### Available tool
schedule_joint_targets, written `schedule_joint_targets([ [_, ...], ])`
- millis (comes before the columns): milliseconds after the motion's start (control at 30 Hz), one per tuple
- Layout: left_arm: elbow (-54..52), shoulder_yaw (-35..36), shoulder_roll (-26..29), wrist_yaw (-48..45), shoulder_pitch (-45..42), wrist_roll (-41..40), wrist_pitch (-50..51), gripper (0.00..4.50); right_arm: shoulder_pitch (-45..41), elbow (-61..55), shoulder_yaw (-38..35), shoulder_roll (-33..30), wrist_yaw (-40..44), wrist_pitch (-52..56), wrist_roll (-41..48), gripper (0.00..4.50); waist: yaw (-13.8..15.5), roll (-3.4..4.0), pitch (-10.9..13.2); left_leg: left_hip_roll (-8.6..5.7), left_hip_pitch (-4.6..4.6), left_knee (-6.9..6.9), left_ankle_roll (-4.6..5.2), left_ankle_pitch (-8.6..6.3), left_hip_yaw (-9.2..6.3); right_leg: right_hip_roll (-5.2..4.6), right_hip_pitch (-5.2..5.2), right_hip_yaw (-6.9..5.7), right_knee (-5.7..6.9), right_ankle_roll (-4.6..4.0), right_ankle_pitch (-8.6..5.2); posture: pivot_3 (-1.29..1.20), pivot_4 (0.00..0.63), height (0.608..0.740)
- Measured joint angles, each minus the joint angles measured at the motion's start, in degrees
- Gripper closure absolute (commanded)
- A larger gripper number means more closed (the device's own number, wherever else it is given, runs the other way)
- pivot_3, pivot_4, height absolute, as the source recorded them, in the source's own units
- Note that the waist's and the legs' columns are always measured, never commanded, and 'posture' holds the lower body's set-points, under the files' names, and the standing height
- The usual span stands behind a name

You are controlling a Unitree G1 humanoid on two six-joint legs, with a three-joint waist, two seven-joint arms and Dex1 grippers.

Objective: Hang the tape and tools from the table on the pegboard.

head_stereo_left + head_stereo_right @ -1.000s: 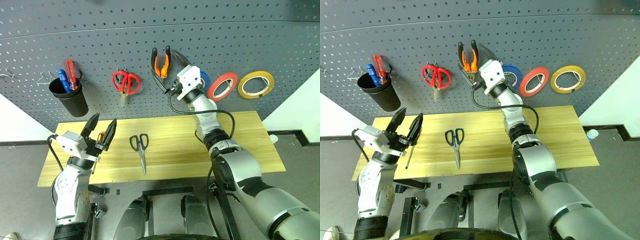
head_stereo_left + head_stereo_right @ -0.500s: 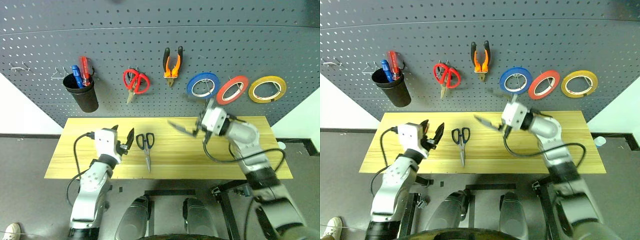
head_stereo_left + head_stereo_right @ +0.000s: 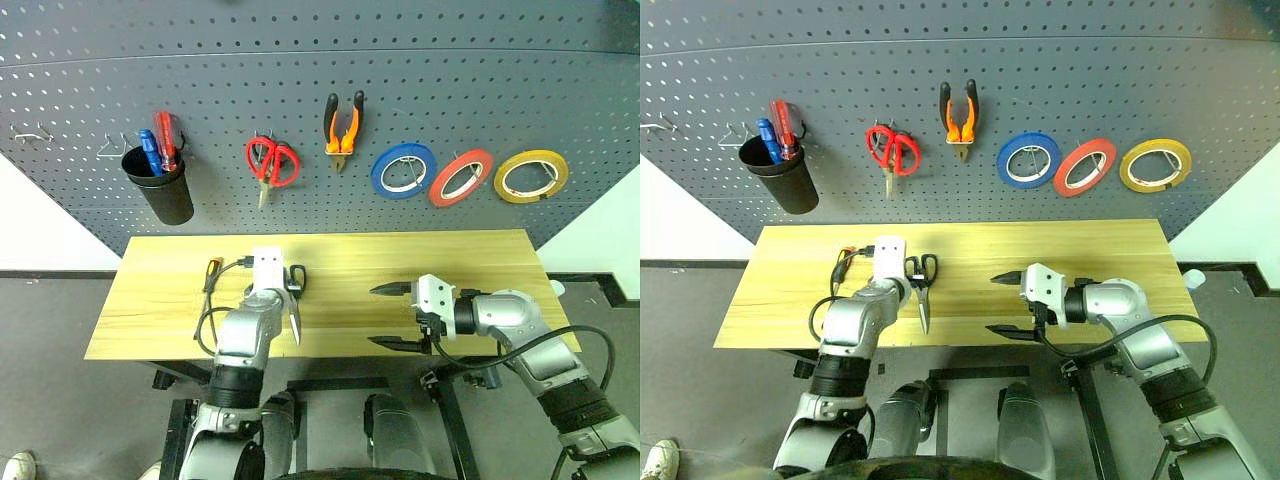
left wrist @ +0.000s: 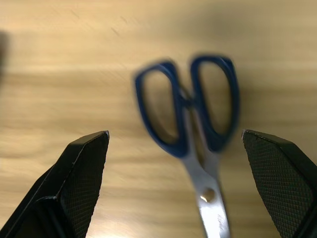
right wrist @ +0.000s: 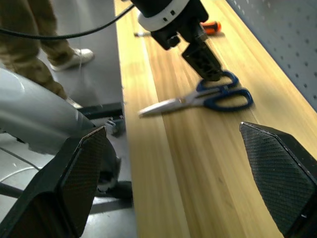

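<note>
Here, left gripper (image 4: 176,183) spread over blue scissors (image 4: 190,129); right gripper (image 3: 388,316) spread above table (image 3: 470,262).

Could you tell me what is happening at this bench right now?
The robot is hanging tools on the pegboard. The pliers and yellow tape already hang there. The open left end effector is over the blue scissors on the table; the screwdriver lies beside them. The right end effector is open and empty.
</note>
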Motion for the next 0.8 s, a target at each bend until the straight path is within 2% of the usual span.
schedule_joint_targets([
  [133, 4.6, 0.9, -1.1, 1.0, -2.0, 0.0, 0.2, 0.02, 1.3, 0.9, -0.1, 0.3, -1.1, -2.4, -1.3, 0.0, -0.1, 0.0, 0.0, 0.0, -0.04, 0.01, 0.0, 0.0, 0.03, 0.0, 0.03, 0.01, -0.19, 0.33, 0.26, -0.07, 0.127, 0.74],
  [300, 12.2, 8.0, -2.8, 3.6, -6.4, -1.8, 0.9, 0.02, 1.9, 1.9, -0.1, 1.2, -2.3, -4.7, -2.4, 0.0, -0.1, -0.01, 0.0, 0.0, -0.06, 0.06, 0.0, 0.0, 0.05, -0.01, 0.05, 0.01, -0.21, 0.4, 0.31, -0.08, 0.126, 0.74],
  [500, 18.6, 12.9, -1.8, 6.3, -9.3, -4.1, 0.2, 0.02, 2.8, 2.1, -0.3, 1.4, -3.3, -6.3, -3.0, 0.0, -0.2, -0.01, -0.1, 0.01, 0.01, 0.09, -0.01, 0.01, 0.06, 0.0, 0.12, 0.01, -0.22, 0.42, 0.38, -0.08, 0.126, 0.74],
  [667, 24.5, 14.1, -0.9, 8.4, -12.3, -5.6, -2.3, 0.02, 3.3, 2.0, -0.3, 1.5, -4.0, -6.7, -3.2, 0.0, -0.3, -0.02, -0.2, 0.02, 0.19, 0.18, -0.11, -0.06, 0.11, 0.0, 0.41, 0.01, -0.32, 0.39, 0.43, -0.09, 0.122, 0.74],
  [767, 26.6, 14.3, -0.7, 9.4, -13.4, -6.2, -3.0, 0.57, 3.4, 1.9, -0.3, 1.6, -4.5, -6.7, -3.6, 0.0, -0.4, 0.01, -0.4, 0.02, 0.23, 0.23, -0.15, -0.08, 0.15, -0.02, 0.49, 0.01, -0.34, 0.4, 0.44, -0.09, 0.121, 0.74],
  [800, 27.0, 14.4, -0.6, 9.5, -13.7, -6.3, -3.0, 0.9, 3.4, 1.8, -0.3, 1.6, -4.5, -6.6, -3.6, 0.0, -0.4, 0.01, -0.4, 0.02, 0.22, 0.24, -0.16, -0.08, 0.16, -0.02, 0.49, 0.01, -0.34, 0.4, 0.44, -0.1, 0.12, 0.74],
])
